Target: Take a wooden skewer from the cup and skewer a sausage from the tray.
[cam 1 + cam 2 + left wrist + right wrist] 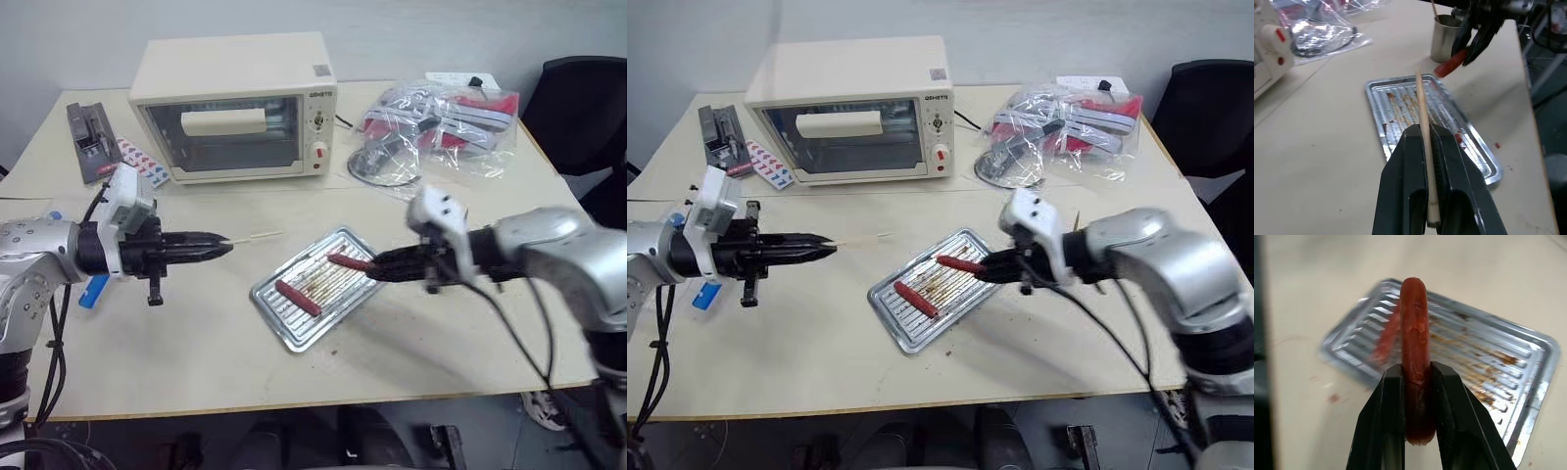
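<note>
a: biggest thing first. the toaster oven [235, 108] sits at upper centre, clear of the work. the tray [294, 318] lies at centre frame with one other sausage [299, 298] on its ribs.

b: and the arms?

a: the left gripper [220, 244], at left of frame, is pressed together on the wooden skewer [257, 235], tip aimed toward the middle. the right gripper [377, 267], right of centre, pinches the sausage [348, 261] just above the tray's upper edge.

b: what could fail?

a: the point may glance off the rounded end if the two aren't lined up. the thin stick could also slide back between the fingers [1410, 171], or the sausage squirm out of its pinch.
</note>
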`<state>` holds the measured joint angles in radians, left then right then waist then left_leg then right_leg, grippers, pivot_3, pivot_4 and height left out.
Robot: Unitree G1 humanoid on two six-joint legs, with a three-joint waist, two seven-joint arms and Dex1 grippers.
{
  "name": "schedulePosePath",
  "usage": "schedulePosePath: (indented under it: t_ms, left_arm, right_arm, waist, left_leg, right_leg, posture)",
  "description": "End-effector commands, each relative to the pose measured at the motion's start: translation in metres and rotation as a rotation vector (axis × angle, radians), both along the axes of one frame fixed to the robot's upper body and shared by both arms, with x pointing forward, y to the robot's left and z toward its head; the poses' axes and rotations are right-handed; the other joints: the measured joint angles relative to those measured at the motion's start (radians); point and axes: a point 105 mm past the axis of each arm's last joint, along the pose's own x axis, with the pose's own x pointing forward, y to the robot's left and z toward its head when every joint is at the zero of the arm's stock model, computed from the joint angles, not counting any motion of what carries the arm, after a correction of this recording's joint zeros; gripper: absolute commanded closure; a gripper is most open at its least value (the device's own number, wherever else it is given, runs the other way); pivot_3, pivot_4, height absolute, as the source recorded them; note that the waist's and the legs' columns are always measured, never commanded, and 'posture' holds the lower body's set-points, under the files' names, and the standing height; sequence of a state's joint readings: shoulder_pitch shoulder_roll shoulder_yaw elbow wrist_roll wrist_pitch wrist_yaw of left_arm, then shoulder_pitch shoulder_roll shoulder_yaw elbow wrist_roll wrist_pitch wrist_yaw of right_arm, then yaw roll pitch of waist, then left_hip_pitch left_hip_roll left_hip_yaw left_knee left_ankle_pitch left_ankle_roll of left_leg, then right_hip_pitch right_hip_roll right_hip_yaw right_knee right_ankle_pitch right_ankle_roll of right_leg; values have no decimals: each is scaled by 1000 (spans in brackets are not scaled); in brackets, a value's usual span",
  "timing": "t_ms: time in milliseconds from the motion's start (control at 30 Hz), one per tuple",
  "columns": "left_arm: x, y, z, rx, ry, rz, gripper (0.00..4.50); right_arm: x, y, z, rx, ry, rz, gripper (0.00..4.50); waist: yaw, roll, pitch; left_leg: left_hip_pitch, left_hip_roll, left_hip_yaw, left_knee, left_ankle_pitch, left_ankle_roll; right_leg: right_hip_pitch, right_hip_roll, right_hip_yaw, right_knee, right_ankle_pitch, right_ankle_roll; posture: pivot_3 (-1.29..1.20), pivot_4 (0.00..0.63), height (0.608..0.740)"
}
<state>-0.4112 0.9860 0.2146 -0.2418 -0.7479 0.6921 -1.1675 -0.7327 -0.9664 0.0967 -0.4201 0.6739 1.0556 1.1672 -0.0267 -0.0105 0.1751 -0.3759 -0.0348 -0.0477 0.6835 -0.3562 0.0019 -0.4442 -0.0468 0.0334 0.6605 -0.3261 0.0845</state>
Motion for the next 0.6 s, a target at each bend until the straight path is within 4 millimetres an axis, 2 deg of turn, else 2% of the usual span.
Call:
schedulePosePath:
  t_ms: [33, 167, 333, 600]
  left_arm:
    - [-16, -17, 8, 2, 2, -138, 4500]
    - [-22, -31, 12, -14, 7, -215, 4500]
    - [-25, -48, 16, -38, -2, -286, 4500]
    - [-26, -45, 14, -28, 11, -293, 4500]
  right_arm:
    - [-18, -6, 19, 6, -12, 118, 4052]
    - [-25, -11, 24, 9, 7, 162, 4052]
    - [-25, -8, 26, 29, 5, 162, 4052]
    - [-23, -9, 29, 63, 19, 130, 4052]
  waist:
    - [-1, 0, 0]
    - [0, 0, 0]
    - [2, 0, 0]
    - [2, 0, 0]
  left_leg:
    - [0, 0, 0, 0, 0, 0]
    - [0, 0, 1, 1, 0, 0]
    - [0, 0, 1, 1, 0, 0]
    - [0, 0, 1, 1, 0, 0]
  right_leg:
    - [0, 0, 0, 0, 0, 0]
    - [0, 0, 1, 0, 0, 0]
    - [0, 0, 1, 1, 0, 0]
    - [0, 0, 1, 0, 0, 0]
  posture:
    - [0, 150, 740]
    - [0, 150, 740]
    - [0, 150, 740]
    - [0, 150, 740]
